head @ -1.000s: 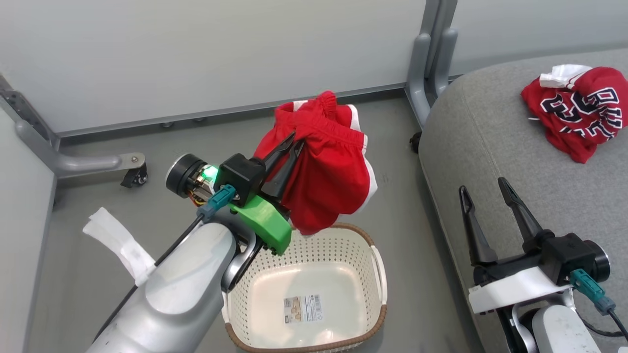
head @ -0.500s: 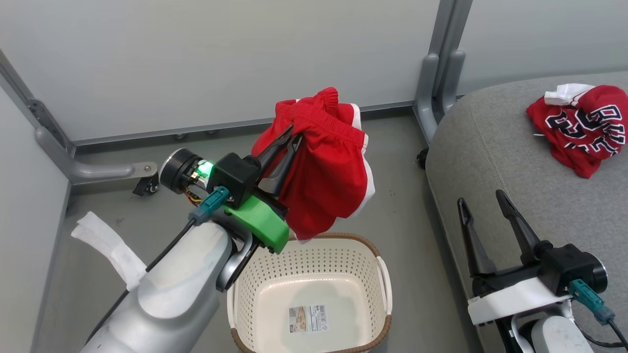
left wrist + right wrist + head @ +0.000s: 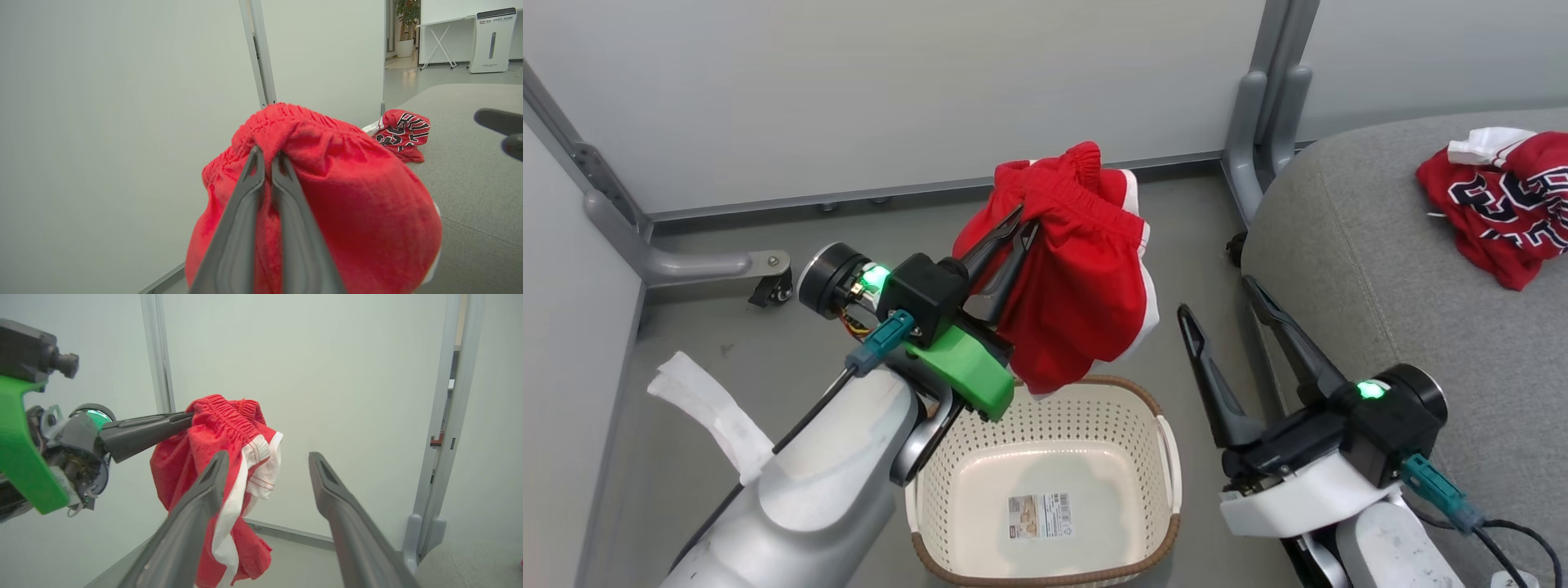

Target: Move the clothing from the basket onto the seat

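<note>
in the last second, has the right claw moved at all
Yes. The right claw has swung left, from over the seat to its edge, closer to the basket and the red garment, jaws open.

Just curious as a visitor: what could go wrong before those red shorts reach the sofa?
The left gripper pinches only a small fold near the waistband of the red shorts, the rest hanging loose; they might slip and drop into the basket or onto the floor. The open right gripper stands between the shorts and the seat, so the dangling cloth could snag on its fingers.
</note>
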Controlling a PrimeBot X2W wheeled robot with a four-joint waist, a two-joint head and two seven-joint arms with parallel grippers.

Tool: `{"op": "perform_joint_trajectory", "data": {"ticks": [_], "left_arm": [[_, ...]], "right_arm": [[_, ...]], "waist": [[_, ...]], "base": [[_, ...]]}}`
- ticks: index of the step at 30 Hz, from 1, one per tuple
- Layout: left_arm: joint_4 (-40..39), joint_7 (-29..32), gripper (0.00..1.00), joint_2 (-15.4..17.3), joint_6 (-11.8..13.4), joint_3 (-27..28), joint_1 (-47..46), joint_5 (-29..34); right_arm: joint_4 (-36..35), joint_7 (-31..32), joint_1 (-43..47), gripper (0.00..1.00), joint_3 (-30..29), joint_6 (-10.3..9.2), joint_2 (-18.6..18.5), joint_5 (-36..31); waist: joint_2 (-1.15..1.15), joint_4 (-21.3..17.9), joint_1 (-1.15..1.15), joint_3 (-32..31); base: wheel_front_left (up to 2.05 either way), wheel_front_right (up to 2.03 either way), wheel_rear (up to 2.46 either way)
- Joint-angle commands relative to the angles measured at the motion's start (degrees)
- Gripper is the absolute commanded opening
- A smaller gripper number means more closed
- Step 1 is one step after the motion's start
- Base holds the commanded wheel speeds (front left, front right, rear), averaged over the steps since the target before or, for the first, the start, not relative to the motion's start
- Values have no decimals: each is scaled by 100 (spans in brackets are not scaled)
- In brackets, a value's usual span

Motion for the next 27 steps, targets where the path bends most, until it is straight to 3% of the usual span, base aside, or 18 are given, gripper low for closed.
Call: {"op": "perform_joint_trajectory", "data": {"ticks": [1,23,24,25,27], "left_arm": [[-17,-26,0,-33,1,-8,-100,5],[-100,-44,0,-490,-207,-79,-403,163],[-100,-43,0,-516,-214,-78,-398,168],[-101,-44,0,-539,-221,-76,-395,185],[-87,-44,0,-563,-252,-65,-365,207]], "right_arm": [[17,0,-118,100,92,-5,-20,15],[1798,0,-1606,100,774,-6,-19,391],[1819,0,-1670,38,795,-6,-19,445],[1836,0,-1714,0,804,-6,-20,467],[1835,0,-1731,0,820,-6,-22,510]], "waist": [[0,30,0,54],[0,454,0,640],[0,470,0,656],[0,484,0,667],[0,499,0,665]], "base": [[0,0,0],[0,0,0],[0,0,0],[0,0,0],[0,0,0]]}}
